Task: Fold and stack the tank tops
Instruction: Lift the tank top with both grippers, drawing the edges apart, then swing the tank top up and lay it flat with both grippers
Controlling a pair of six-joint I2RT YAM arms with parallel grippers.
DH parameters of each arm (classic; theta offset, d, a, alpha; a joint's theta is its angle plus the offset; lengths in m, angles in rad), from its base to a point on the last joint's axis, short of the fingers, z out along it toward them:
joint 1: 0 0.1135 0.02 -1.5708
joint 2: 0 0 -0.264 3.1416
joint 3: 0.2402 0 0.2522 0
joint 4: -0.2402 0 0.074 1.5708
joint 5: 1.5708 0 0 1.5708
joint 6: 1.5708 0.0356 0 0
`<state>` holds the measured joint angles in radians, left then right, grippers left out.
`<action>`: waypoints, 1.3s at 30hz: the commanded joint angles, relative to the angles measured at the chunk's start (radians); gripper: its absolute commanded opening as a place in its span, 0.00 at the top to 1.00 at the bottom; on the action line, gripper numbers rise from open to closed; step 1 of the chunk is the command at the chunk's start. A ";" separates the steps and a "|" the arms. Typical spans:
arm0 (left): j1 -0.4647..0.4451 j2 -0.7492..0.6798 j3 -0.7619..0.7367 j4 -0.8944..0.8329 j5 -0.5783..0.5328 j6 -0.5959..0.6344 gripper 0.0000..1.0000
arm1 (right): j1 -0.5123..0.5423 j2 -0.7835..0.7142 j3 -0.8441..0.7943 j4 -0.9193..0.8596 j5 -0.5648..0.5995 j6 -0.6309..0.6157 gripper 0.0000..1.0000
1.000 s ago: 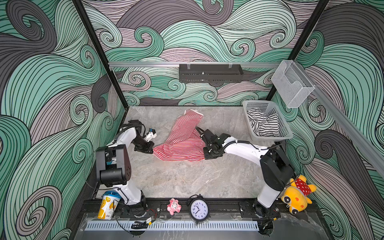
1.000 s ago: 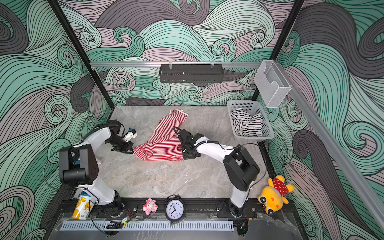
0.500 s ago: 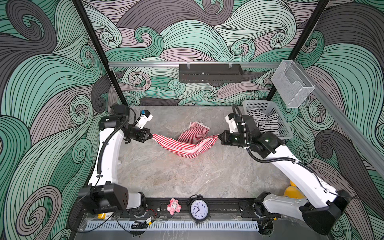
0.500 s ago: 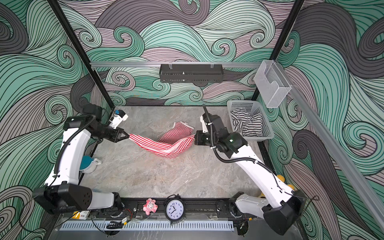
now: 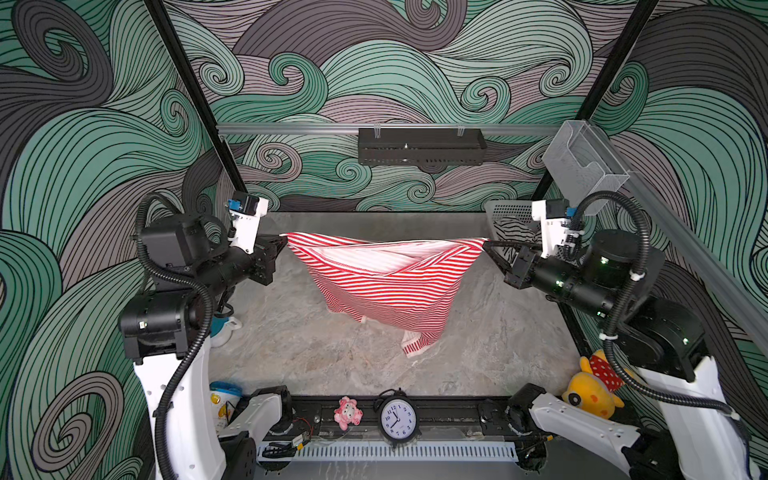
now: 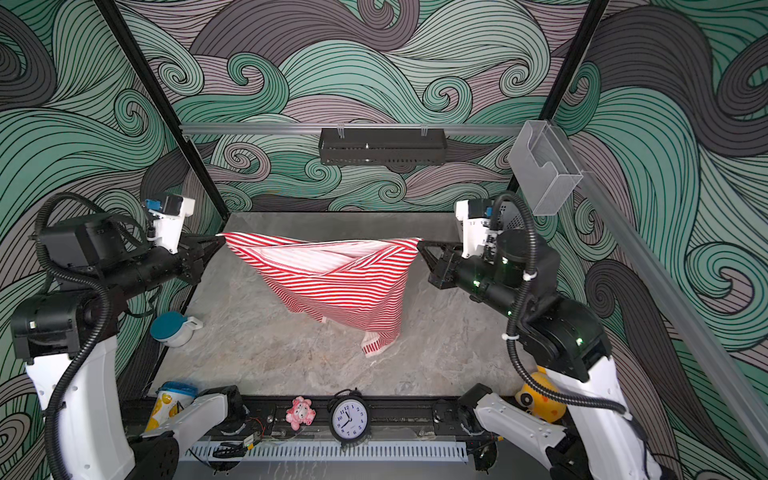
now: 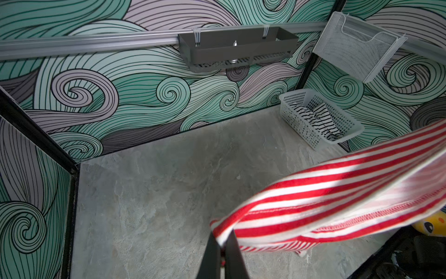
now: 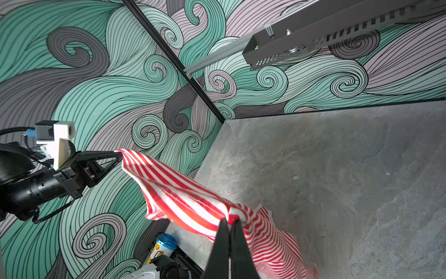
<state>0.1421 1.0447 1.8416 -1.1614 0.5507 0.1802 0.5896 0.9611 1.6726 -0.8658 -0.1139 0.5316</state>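
Note:
The red-and-white striped tank top [image 5: 386,282] [image 6: 340,282] hangs stretched in the air between my two grippers, its lower end drooping toward the grey table. My left gripper [image 5: 284,237] [image 6: 221,237] [image 7: 221,235] is shut on its left corner. My right gripper [image 5: 485,242] [image 6: 419,242] [image 8: 230,221] is shut on its right corner. The cloth [image 7: 337,190] [image 8: 193,200] fills much of each wrist view. The black-and-white striped tank top [image 5: 513,230] [image 7: 313,118] lies in the white basket [image 5: 505,210] [image 7: 350,125] at the back right, mostly hidden behind my right arm in both top views.
A grey table [image 5: 291,345] lies below. A black tray [image 5: 419,146] and a clear bin [image 5: 582,166] hang on the walls. A blue-lidded cup [image 6: 172,328], a can [image 6: 170,399], a pink toy [image 5: 348,412], a clock [image 5: 398,417] and a yellow plush [image 5: 594,386] line the left and front edges.
Both arms have lifted and spread apart, raising the red-striped top off the table and pulling its upper edge taut. It lay crumpled on the table a second ago.

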 commanded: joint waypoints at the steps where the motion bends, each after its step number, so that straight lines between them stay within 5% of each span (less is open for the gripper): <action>1: 0.006 0.008 0.091 -0.016 -0.019 -0.052 1.00 | -0.002 -0.006 0.047 -0.043 0.001 0.001 1.00; 9: 0.007 0.131 0.134 0.070 -0.067 -0.090 1.00 | -0.040 0.128 0.171 -0.111 0.076 -0.028 1.00; 20: -0.001 0.513 0.191 0.320 -0.102 -0.111 1.00 | -0.361 0.576 0.371 0.031 -0.306 -0.022 1.00; 26: 0.011 0.768 0.607 0.263 -0.196 -0.156 1.00 | -0.395 0.912 0.811 -0.011 -0.426 -0.071 1.00; 29: 0.020 0.782 0.714 0.249 -0.204 -0.168 1.00 | -0.408 1.046 1.100 -0.084 -0.475 -0.056 1.00; 31: 0.024 0.750 0.662 0.278 -0.202 -0.163 1.00 | -0.421 1.068 1.159 -0.071 -0.502 -0.027 1.00; 34: 0.027 0.679 0.468 0.333 -0.186 -0.139 1.00 | -0.430 1.024 1.027 0.002 -0.528 -0.007 1.00; 39: 0.043 0.489 -0.081 0.558 -0.194 -0.106 1.00 | -0.427 0.842 0.462 0.285 -0.570 0.028 1.00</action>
<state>0.1558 1.5597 1.9793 -0.7231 0.3935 0.0494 0.1749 1.8565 2.3699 -0.7506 -0.6525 0.5289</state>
